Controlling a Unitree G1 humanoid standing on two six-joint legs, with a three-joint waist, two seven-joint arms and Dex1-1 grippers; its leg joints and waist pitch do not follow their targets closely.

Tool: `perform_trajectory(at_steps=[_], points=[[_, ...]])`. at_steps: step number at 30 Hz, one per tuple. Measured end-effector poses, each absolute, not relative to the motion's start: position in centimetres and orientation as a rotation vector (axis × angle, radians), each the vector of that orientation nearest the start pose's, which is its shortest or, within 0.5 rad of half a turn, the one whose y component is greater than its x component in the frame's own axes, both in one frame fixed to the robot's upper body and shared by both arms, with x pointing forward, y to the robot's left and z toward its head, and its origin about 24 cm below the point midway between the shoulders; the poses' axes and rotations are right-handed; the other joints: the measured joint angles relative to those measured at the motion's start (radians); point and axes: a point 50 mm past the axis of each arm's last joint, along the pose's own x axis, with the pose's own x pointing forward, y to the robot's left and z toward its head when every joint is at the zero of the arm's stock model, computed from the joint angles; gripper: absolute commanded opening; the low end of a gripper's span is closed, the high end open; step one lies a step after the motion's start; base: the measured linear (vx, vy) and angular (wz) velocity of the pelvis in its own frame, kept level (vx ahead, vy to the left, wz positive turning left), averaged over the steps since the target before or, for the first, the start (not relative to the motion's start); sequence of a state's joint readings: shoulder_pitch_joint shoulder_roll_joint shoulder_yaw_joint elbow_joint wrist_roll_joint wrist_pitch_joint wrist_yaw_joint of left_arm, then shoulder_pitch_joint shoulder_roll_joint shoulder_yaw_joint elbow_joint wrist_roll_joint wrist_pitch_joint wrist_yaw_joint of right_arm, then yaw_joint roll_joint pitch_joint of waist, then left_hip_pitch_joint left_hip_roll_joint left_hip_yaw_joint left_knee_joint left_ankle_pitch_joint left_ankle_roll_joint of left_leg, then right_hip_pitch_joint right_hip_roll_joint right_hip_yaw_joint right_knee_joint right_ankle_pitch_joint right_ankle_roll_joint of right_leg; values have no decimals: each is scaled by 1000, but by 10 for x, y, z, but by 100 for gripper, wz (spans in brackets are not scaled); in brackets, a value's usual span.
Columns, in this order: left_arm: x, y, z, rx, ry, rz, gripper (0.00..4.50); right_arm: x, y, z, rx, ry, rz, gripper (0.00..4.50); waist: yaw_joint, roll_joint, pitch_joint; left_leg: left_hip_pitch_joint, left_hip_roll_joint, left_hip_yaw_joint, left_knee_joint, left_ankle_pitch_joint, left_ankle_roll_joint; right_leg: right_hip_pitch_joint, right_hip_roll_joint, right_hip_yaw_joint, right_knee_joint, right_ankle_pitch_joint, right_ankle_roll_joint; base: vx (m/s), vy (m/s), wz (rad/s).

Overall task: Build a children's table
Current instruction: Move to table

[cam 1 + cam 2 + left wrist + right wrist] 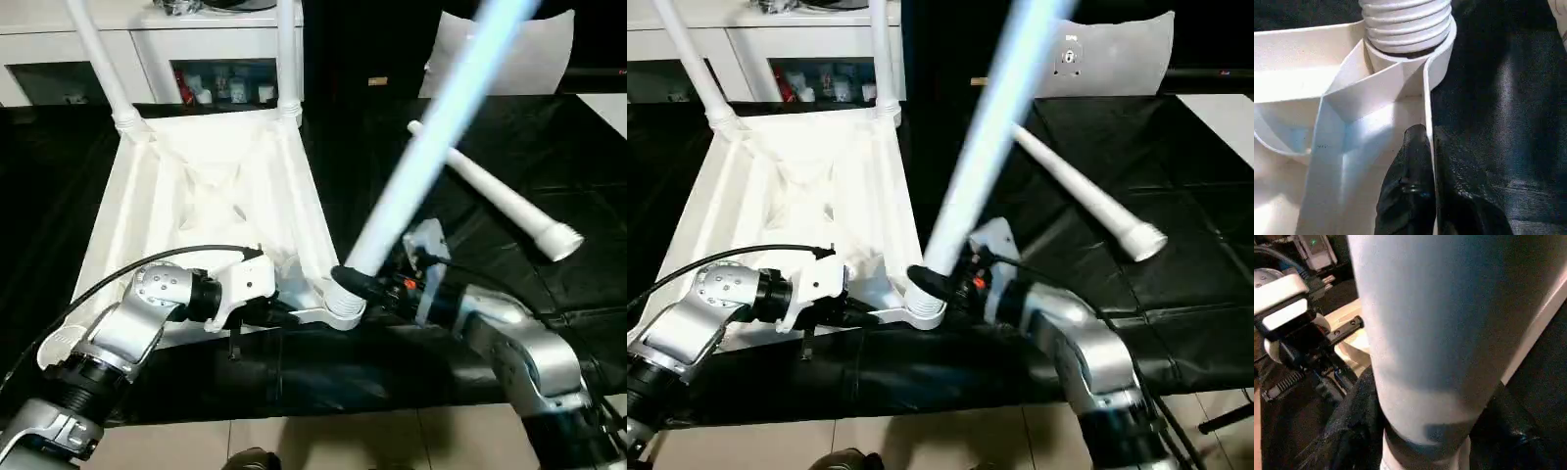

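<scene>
Two legs already stood upright in the far corner sockets of the upturned table top (206,196), which lay on the black sheet (549,294). The right gripper (355,282) clasped a third leg (421,147) near its threaded base at the near right corner socket (343,308), its long axis leaning up and away to the right. The left gripper (1418,161) pinched the top's near rim beside that socket. A fourth leg (500,196) lay flat on the sheet, well apart.
</scene>
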State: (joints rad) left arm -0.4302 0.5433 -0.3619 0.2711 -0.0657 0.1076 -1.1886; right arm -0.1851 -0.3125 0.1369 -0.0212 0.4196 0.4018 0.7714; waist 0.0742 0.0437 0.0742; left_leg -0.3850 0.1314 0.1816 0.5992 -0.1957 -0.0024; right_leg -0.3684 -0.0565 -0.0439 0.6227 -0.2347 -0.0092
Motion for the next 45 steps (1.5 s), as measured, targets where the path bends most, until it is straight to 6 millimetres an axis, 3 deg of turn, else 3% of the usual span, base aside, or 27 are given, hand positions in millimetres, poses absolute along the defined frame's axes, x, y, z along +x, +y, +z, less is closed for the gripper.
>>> perform_trajectory(at_steps=[6,13,21,45], points=[[284,150,58,509,401,-1389,0,257,-122,67,-32,171,1028,189,4,4,-1,2,0,0,0,0,0,2,0,0,1,0,0,0,0,0],[284,153,58,520,405,-1388,0,262,-115,72,-180,166,1109,189,-6,2,-2,3,0,0,0,0,0,2,0,0,1,0,0,0,0,0],[284,155,58,534,411,-1385,0,270,-112,72,-182,193,1163,189,-15,-7,-7,7,0,0,-1,0,0,4,0,1,2,0,0,0,0,0],[283,158,57,536,422,-1389,0,272,-105,70,-147,200,1177,189,-17,-8,-7,14,0,2,-16,3,-5,6,0,1,-6,0,0,0,0,0]])
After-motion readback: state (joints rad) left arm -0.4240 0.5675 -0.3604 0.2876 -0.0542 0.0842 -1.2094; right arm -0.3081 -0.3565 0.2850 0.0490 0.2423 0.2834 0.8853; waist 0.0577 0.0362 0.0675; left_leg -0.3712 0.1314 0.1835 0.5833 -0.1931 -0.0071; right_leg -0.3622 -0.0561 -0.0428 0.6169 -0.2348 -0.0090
